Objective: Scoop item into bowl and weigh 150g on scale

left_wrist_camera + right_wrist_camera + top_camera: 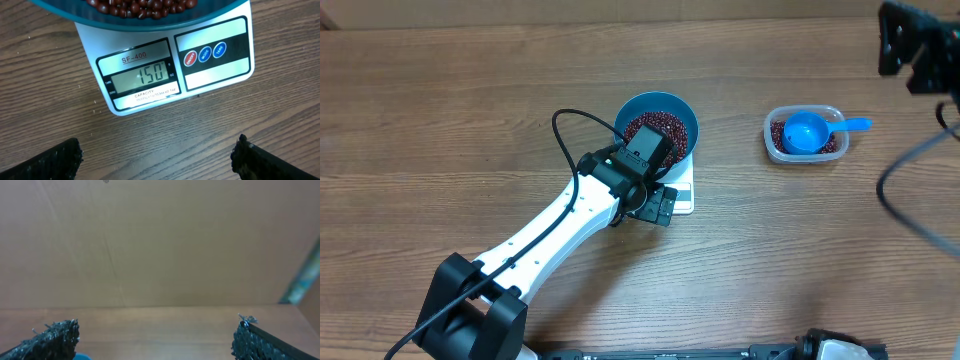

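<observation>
My left claw (157,151) hangs wide open with nothing between its fingers, the two dark tips showing at 7 and 5 o'clock of my left wrist view, both clear of the wooden table (440,120) below them. Straight ahead at 12 o'clock lies the scale (215,67), flat and white, with its front edge turned toward me and tilted a little in my view. Its display (142,75) reads 150, and three round buttons (205,53), one red and two blue, sit to the display's 3 o'clock side. The bowl (60,14) stands on the scale, its blue rim overhanging the far part of the white plate, and the beans (140,6) lie heaped inside it, dark red-brown and glossy. From overhead, my left arm reaches in from 7 o'clock and its wrist covers the bowl's 6 o'clock side, while a corner of the scale pokes out from under the bowl at about 5 o'clock. Well apart at the bowl's 3 o'clock is a clear tub (775,143) with more beans in it, and a blue scoop (807,131) rests in the tub, handle pointing toward 3 o'clock over the rim. My right claw (157,332) is also spread wide and holds nothing, raised near the 2 o'clock corner of the overhead view, facing a plain brown wall.
</observation>
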You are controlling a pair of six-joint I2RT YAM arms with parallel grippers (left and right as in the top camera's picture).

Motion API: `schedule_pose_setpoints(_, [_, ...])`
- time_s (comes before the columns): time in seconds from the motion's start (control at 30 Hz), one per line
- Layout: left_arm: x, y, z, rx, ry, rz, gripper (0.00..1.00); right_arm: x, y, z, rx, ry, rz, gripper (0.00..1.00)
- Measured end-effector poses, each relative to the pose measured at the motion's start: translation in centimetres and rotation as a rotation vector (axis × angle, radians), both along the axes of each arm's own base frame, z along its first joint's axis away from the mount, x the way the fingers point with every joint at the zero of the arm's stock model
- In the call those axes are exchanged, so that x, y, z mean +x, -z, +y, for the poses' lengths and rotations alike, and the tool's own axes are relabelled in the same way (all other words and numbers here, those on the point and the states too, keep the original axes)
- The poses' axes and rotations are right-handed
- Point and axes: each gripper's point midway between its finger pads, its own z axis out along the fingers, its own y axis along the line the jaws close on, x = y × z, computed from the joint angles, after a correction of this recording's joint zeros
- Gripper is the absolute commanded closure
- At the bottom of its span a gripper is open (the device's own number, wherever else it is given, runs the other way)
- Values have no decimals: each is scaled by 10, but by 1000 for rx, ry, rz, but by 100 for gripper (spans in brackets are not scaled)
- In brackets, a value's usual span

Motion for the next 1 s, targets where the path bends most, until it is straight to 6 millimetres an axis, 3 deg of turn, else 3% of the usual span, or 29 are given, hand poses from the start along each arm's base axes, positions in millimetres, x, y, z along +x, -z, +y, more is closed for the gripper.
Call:
schedule_pose_setpoints(0.07, [0,0,0,0,0,0,0,-16,11,1,5,18,58,0])
schedule_pose_setpoints(0.2, [0,0,0,0,0,0,0,-36,56,1,36,38,255,0])
schedule_pose_setpoints(0.33, [0,0,0,0,0,0,0,-30,78,-4,32,63,317,0])
schedule_pose_setpoints(0.47, [0,0,0,0,0,0,0,-16,112,1,16,42,367,0])
schedule_pose_setpoints(0.63, [-1,1,0,2,0,2,0,28,174,11,-5,-7,337,0])
schedule_pose_setpoints(0.77, [-1,1,1,2,0,3,1,46,232,26,5,-73,309,0])
schedule_pose_setpoints(0.9, [-1,1,1,3,0,4,0,40,287,38,22,-126,309,0])
schedule_pose_setpoints(1.0, [-1,1,1,3,0,4,0,20,328,43,37,-144,350,0])
